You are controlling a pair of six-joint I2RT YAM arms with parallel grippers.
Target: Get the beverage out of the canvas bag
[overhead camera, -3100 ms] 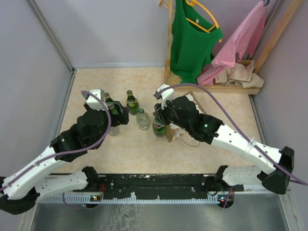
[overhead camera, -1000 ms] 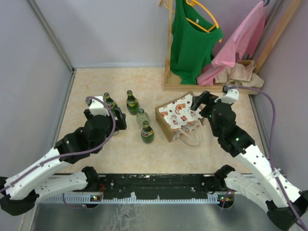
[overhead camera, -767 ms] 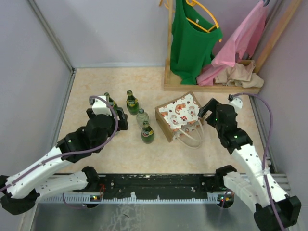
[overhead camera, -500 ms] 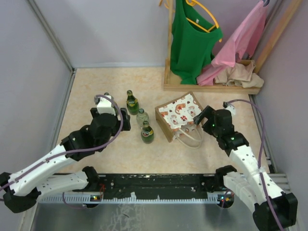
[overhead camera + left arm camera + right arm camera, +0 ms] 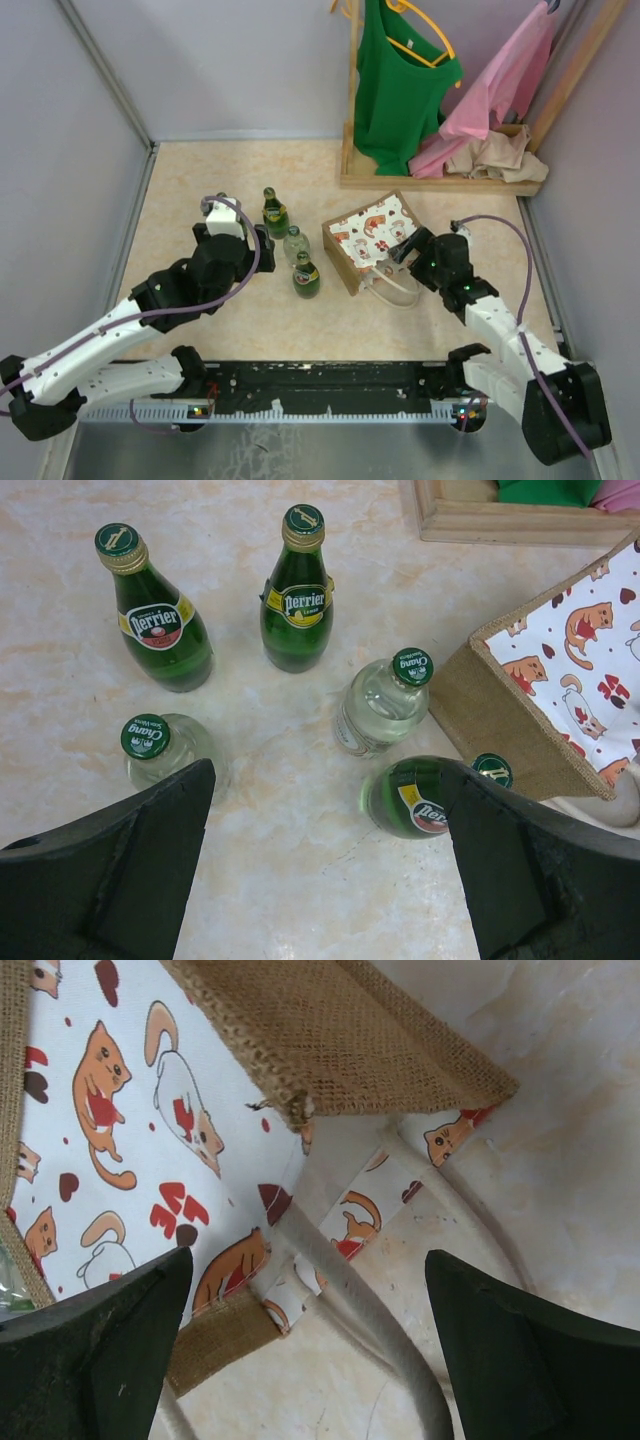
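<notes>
Currently both grippers are spread wide and hold nothing. The right gripper [image 5: 308, 1265] hangs close over the canvas bag [image 5: 372, 236], which lies on its side on the table [image 5: 200, 170] with its white cat-printed panel facing up. One of the white loop handles [image 5: 345, 1285] runs through the gap between its fingers, and the bag's jute edge sits just ahead of them. Whether any drink remains inside cannot be told, since the interior is hidden. The left gripper [image 5: 327, 785] hovers above a cluster of five bottles [image 5: 294, 246] standing outside the bag. A green bottle [image 5: 412, 798] is just inside its right finger and close against the bag's jute wall, and a clear bottle [image 5: 165, 748] is beside its left finger. A second clear bottle [image 5: 380, 702] is ahead, with a Perrier bottle [image 5: 160, 625] and a lemon Perrier bottle [image 5: 297, 610] farther ahead. Snagging looks the likeliest trouble: if the right fingers close or pull away here, they could catch the handle and drag the light bag into the green bottle, tipping it. Likewise, if the left gripper drops off-centre, a finger could clip a cap and knock glass into its neighbours.
</notes>
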